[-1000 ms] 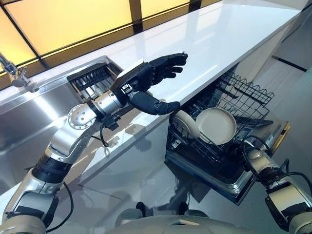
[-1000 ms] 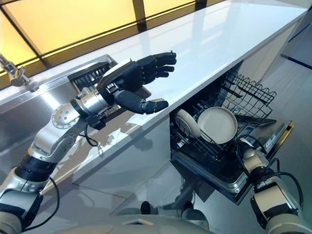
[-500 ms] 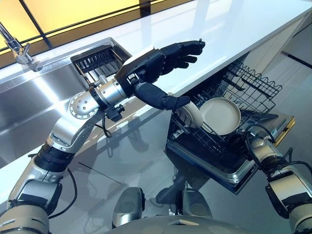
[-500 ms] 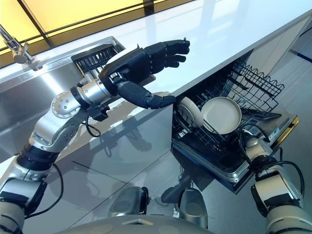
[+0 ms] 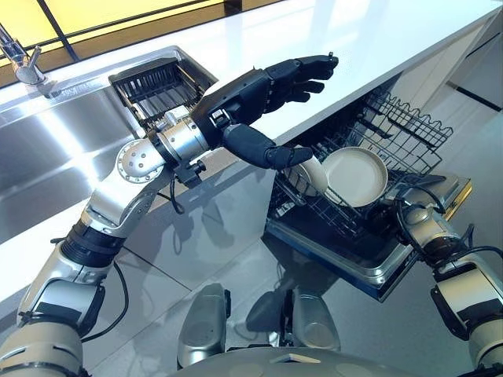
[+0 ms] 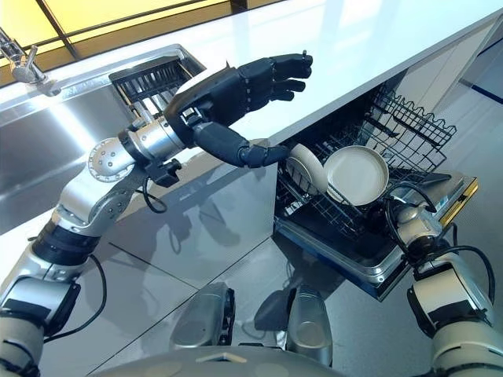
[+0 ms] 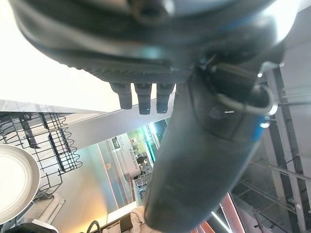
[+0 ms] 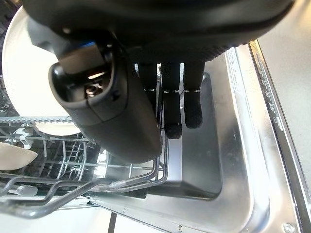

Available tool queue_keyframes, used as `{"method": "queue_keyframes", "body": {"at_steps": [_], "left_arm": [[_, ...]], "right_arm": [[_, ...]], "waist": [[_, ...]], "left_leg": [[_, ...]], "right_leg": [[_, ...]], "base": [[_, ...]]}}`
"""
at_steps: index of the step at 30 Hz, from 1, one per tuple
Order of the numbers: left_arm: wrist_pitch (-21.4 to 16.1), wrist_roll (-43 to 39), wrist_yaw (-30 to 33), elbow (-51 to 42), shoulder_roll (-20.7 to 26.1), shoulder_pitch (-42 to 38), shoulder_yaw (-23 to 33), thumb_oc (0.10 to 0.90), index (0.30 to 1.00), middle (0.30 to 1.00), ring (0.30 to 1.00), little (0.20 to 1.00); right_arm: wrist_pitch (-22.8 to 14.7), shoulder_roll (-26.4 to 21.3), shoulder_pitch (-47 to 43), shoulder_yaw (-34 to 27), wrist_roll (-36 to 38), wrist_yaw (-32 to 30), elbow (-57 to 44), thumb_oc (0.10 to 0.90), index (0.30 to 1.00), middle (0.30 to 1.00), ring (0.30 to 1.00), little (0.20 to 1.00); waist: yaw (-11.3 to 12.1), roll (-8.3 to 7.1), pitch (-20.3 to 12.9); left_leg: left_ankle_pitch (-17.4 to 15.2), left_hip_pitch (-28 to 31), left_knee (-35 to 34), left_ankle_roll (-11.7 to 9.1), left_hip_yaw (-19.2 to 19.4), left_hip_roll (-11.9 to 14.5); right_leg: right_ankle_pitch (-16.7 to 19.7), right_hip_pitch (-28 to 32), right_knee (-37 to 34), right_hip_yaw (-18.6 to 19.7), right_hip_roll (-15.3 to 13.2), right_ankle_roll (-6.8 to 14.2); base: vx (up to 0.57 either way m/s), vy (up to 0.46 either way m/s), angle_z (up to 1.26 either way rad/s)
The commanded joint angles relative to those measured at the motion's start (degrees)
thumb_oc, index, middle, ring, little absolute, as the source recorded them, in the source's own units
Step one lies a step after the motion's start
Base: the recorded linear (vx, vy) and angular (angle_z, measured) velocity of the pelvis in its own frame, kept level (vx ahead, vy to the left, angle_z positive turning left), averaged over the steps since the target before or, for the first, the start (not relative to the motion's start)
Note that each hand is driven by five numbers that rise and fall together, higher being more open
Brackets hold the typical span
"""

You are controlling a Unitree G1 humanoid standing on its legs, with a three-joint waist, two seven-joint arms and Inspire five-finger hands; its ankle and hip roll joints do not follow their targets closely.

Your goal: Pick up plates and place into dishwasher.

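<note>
Left eye view: left hand [image 5: 251, 94] held above the white counter [image 5: 369, 39], arm reaching up from lower left, fingers straight and slightly spread toward the counter's far side, thumb jutting down over the counter edge, holding nothing. Two plates in the dishwasher rack [image 5: 393, 149]: a round plate [image 5: 355, 176] standing on edge facing outward, and a second plate [image 5: 311, 174] just beside it, partly behind the thumb. Right arm bent in at lower right, wrist near the open dishwasher door [image 5: 440, 204]. Sink [image 5: 47, 149] with a dark drain basket [image 5: 153, 82] at upper left.

Right eye view: same scene; right hand [image 6: 402, 217] low beside the rack's front corner, fingers hidden behind the wrist.

Left wrist view: fingers [image 7: 140, 99] straight in a row, thumb alongside, nothing between them; edge of a plate [image 7: 17, 182] and the wire rack beyond.

Right wrist view: right hand's fingers [image 8: 174, 104] extended and together, pointing down over the inner door panel beside the rack wires, clasping nothing; pale plate [image 8: 19, 73] upright in the rack behind the thumb.
</note>
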Motion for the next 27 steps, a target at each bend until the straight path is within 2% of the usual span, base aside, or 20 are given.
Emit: {"method": "queue_keyframes", "body": {"at_steps": [1,6,12,23,27], "left_arm": [[-3.98,-1.34,2.48,-1.44,-2.22,-4.08,3.78,0.800,0.900,0.900,0.900,0.900],[-4.48,-1.11,2.55,-0.53,-3.05,-3.94,3.58,0.800,0.900,0.900,0.900,0.900],[-4.13,-1.29,1.82,0.70,-4.97,-4.61,3.35,0.800,0.900,0.900,0.900,0.900],[-4.52,-3.26,1.11,1.22,-6.69,-6.07,3.12,0.800,0.900,0.900,0.900,0.900],[-4.46,-3.22,1.28,1.78,-6.57,-6.85,2.70,0.800,0.900,0.900,0.900,0.900]], "right_arm": [[-0.82,3.78,-2.69,4.16,-1.38,1.99,-2.31,0.100,0.300,0.300,0.300,0.200],[1.51,4.26,-7.53,6.83,-3.20,3.66,-5.36,0.100,0.300,0.300,0.300,0.200],[3.38,6.43,-12.38,7.82,1.82,4.26,-5.25,0.100,0.300,0.300,0.300,0.200],[0.26,8.09,-15.51,4.76,17.49,-1.58,-6.71,0.100,0.300,0.300,0.300,0.200],[-0.89,8.25,-16.27,3.60,19.63,-4.57,-7.68,0.100,0.300,0.300,0.300,0.200]], "waist": [[1.09,1.84,-1.04],[1.69,1.81,-0.51],[2.66,1.87,-0.17],[3.38,1.87,-0.03],[3.45,1.80,-0.12]], "left_leg": [[-2.63,1.67,2.78,5.58,0.28,-1.81],[-2.15,2.00,2.33,5.01,-0.29,-2.04],[-1.73,2.34,1.61,4.59,-0.95,-2.26],[-1.45,2.30,1.25,3.96,-1.41,-2.61],[-1.56,2.21,1.40,3.77,-1.49,-2.67]], "right_leg": [[1.32,2.82,3.55,0.03,2.54,-4.52],[1.51,2.80,3.72,0.00,2.36,-4.18],[1.59,3.17,3.44,-0.36,1.73,-4.33],[1.78,3.69,2.81,-0.80,1.11,-4.22],[1.83,3.90,2.61,-1.03,1.03,-4.16]], "base": [[0.05,0.024,-0.02],[0.05,0.022,-0.01],[0.04,0.015,0.03],[0.01,0.002,0.06],[0.00,0.000,0.00]]}}
